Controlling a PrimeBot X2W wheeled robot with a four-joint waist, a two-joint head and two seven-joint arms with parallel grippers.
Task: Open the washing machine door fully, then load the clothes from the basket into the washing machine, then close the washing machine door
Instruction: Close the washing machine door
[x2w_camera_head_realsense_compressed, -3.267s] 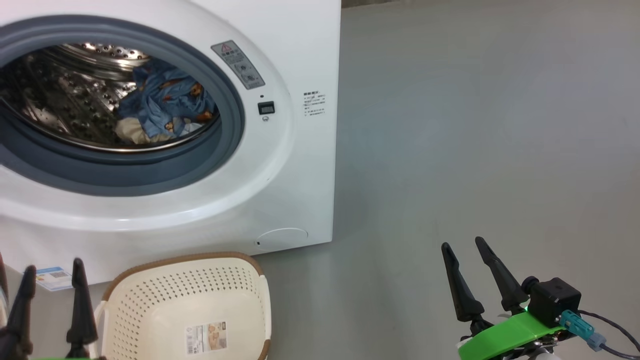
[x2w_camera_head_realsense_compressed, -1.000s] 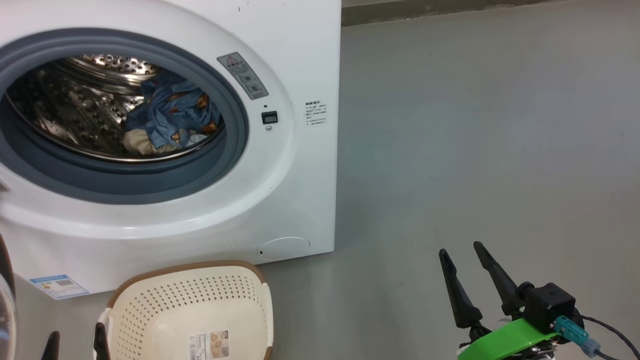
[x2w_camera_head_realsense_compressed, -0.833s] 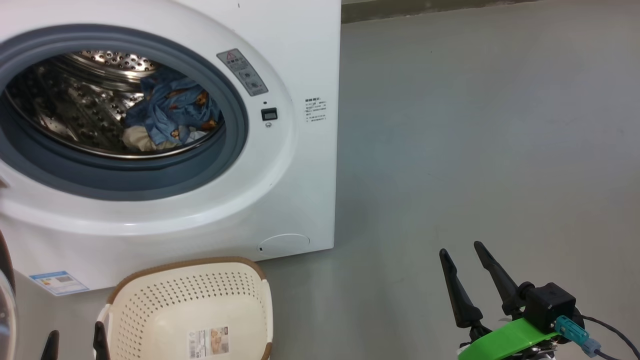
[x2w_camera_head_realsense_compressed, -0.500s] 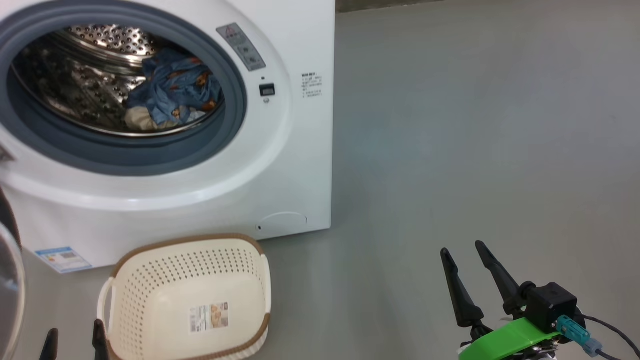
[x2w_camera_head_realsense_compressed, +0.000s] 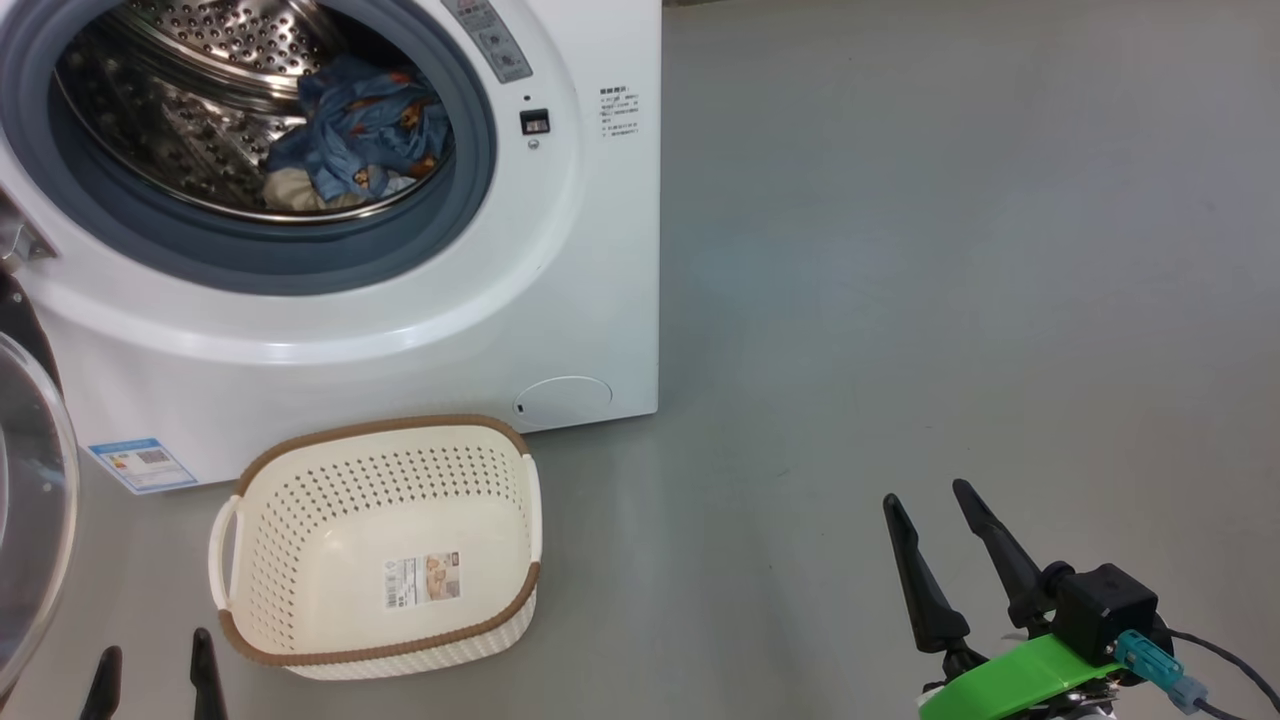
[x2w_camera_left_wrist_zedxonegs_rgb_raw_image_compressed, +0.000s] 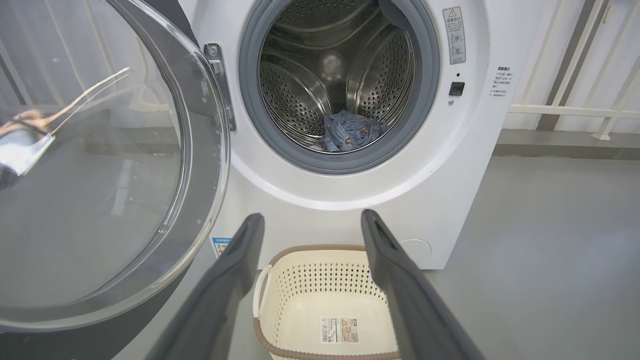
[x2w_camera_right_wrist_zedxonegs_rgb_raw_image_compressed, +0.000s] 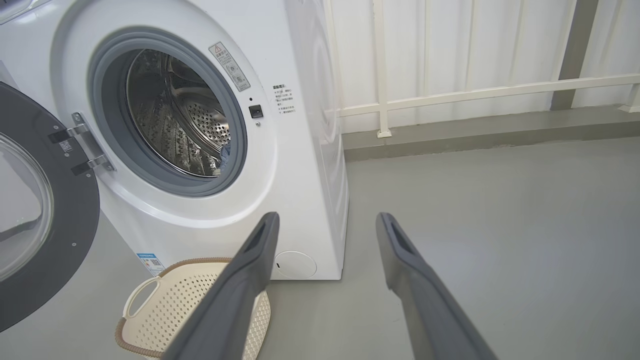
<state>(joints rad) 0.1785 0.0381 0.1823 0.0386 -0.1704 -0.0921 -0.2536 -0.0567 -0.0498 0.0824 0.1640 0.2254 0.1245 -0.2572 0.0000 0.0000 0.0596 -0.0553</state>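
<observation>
Laundry corner with a white washing machine (x2w_camera_head_realsense_compressed: 590, 250) at the far left, on a grey floor (x2w_camera_head_realsense_compressed: 900, 250). Its door (x2w_camera_left_wrist_zedxonegs_rgb_raw_image_compressed: 90, 190) stands wide open, hinged on the left of the opening, and the clear glass bowl bulges toward you. You can look straight into the steel drum. The clothes (x2w_camera_head_realsense_compressed: 360, 140), blue fabric with small orange bears and a cream patch, lie bunched low inside it, toward the right.

The basket (x2w_camera_head_realsense_compressed: 385, 424) sits upright on the floor just in front of the machine. A label sticker shows on its bottom.

Your left gripper (x2w_camera_head_realsense_compressed: 155, 685) is at the near left, beside the basket and apart from it. Its two dark fingers are spread wide. Your right gripper (x2w_camera_head_realsense_compressed: 926, 495) is at the near right over bare floor, well apart from the machine and basket. Its fingers are spread too.
</observation>
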